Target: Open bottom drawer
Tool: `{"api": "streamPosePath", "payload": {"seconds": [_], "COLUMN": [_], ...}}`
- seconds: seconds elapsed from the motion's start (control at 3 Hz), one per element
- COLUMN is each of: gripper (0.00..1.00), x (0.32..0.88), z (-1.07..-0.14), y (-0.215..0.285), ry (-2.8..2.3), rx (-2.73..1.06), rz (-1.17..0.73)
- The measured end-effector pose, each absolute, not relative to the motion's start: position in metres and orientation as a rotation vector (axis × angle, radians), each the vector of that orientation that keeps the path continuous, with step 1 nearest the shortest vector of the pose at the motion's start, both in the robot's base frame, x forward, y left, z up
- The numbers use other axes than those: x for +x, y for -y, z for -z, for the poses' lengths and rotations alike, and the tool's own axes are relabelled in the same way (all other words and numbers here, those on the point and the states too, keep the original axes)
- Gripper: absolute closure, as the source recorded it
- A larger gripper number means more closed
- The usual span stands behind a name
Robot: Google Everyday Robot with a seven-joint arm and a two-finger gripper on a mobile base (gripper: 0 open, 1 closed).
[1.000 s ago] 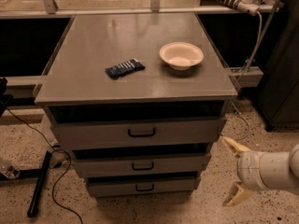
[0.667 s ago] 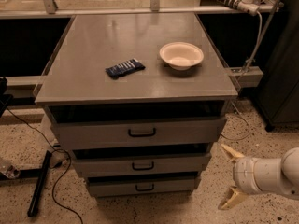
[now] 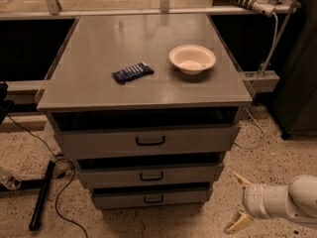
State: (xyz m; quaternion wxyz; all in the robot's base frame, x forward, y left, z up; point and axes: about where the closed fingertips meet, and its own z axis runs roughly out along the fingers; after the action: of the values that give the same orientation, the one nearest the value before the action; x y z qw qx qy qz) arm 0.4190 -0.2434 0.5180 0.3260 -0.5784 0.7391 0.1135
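End effector (image 3: pixel 234 203) sits low, pointing left, fingers (image 3: pixel 239 178) spread wide, nothing held; white arm (image 3: pixel 297 202) trails off to its right.

A bowl (image 3: pixel 192 58) sits right of a snack packet (image 3: pixel 132 73) on the cabinet top (image 3: pixel 99 43), the bottom drawer (image 3: pixel 119 199) lies lowest of three beneath, and the gripper (image 3: pixel 238 203) hangs to its right, apart.

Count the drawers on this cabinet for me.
3, stacked under the tabletop: top drawer, middle drawer, bottom drawer. The claw sits open at lower right, clear of all three.
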Motion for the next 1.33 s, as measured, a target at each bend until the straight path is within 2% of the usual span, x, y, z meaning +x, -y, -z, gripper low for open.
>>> {"api": "streamPosePath", "payload": {"seconds": [0.67,1.33], "gripper": [0.0,0.0], "x": [0.423,0.435], "z": [-0.501,-0.423], "y": [0.238,0.231], "ry": [-1.944,-1.959], "rx": [-1.537,-1.573], "rz": [-0.296,-0.379]}}
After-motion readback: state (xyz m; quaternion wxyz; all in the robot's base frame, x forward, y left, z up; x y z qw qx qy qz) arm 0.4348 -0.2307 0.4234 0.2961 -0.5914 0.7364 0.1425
